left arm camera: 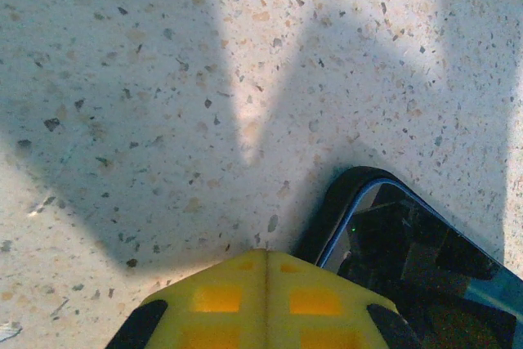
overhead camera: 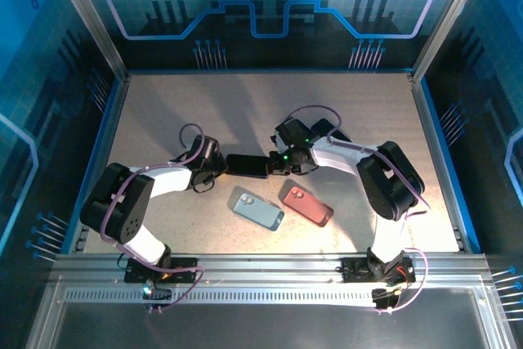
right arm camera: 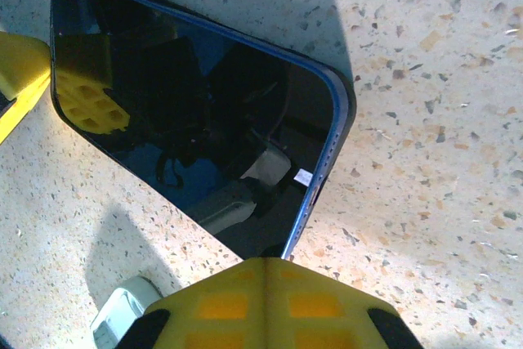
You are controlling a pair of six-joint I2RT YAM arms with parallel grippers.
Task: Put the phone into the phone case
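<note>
Top camera first: the flat black phone with a glossy face (overhead camera: 248, 166) lies on the speckled beige worktop (overhead camera: 163, 112), about mid-table, sitting end to end between the two arms. The left gripper (overhead camera: 219, 171) is at its left end and the right gripper (overhead camera: 278, 163) at its right end. Nearer the arm bases are a light blue rectangular phone case (overhead camera: 258, 210) and a salmon-pink rectangular phone case (overhead camera: 307, 205), side by side. They're apart from each other and from the phone.

Left wrist cam: the left gripper (left arm camera: 265, 271) has its yellow pads squeezed flat together with nothing in them. A corner of the phone (left arm camera: 409, 259) sits just right of the tip, and I can't tell if they touch.

Right wrist cam: the right gripper (right arm camera: 265, 279) is pinched closed and empty too, its tip right up against a corner of the phone (right arm camera: 196, 136). The left gripper's yellow pad (right arm camera: 20, 79) is at the far end.
</note>
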